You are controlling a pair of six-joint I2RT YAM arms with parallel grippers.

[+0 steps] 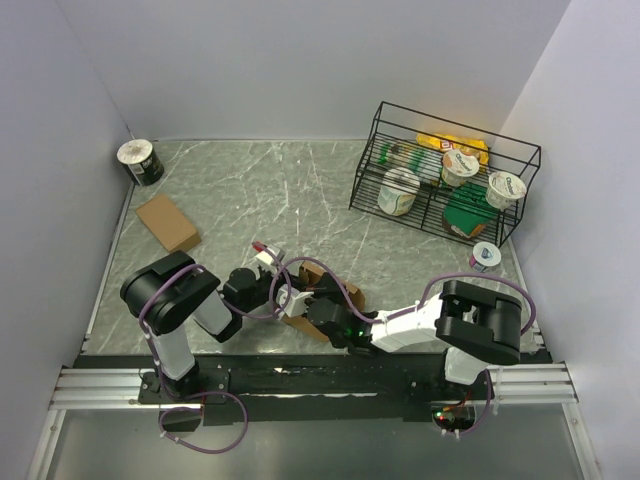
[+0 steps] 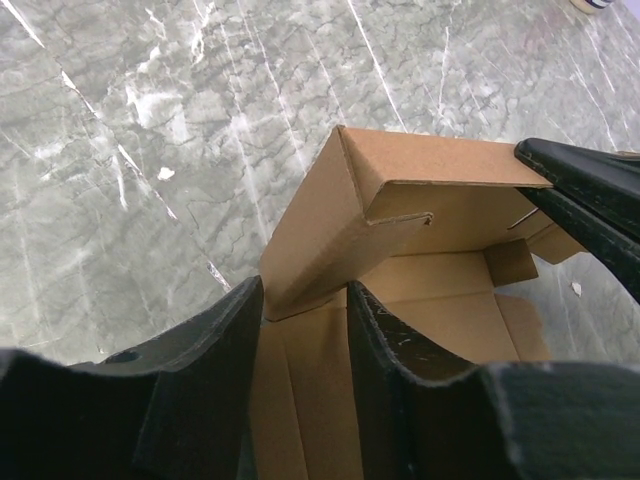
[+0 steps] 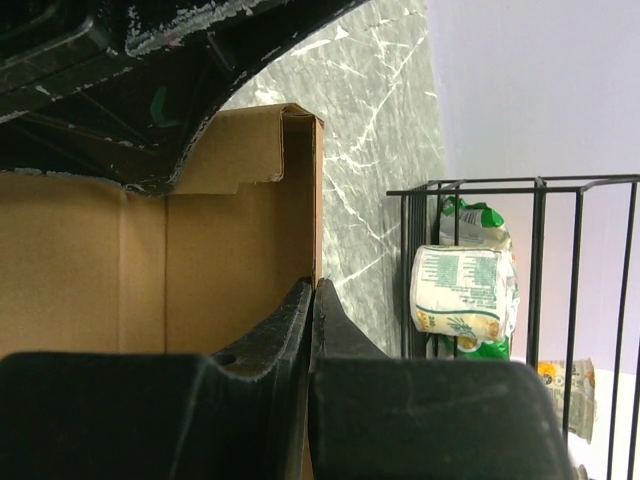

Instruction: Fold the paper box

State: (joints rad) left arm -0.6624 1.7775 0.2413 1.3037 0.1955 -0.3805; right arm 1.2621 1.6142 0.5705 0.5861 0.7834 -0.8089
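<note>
The brown paper box (image 1: 325,292) lies part folded on the marble table near the front, between both grippers. In the left wrist view its folded side wall (image 2: 330,220) stands up over the flat floor panel (image 2: 440,310). My left gripper (image 2: 305,300) is closing on the near end of that wall between its fingers. My right gripper (image 3: 315,290) is shut on the thin edge of the box's other wall (image 3: 240,260). Its black finger also shows in the left wrist view (image 2: 590,195), at the wall's far corner. In the top view the left gripper (image 1: 285,296) and right gripper (image 1: 332,318) meet at the box.
A black wire rack (image 1: 372,165) at the back right holds yogurt cups and snack packs, also seen in the right wrist view (image 3: 465,290). A small cup (image 1: 486,257) stands in front of it. A flat cardboard piece (image 1: 168,222) and a lidded tub lie at the back left.
</note>
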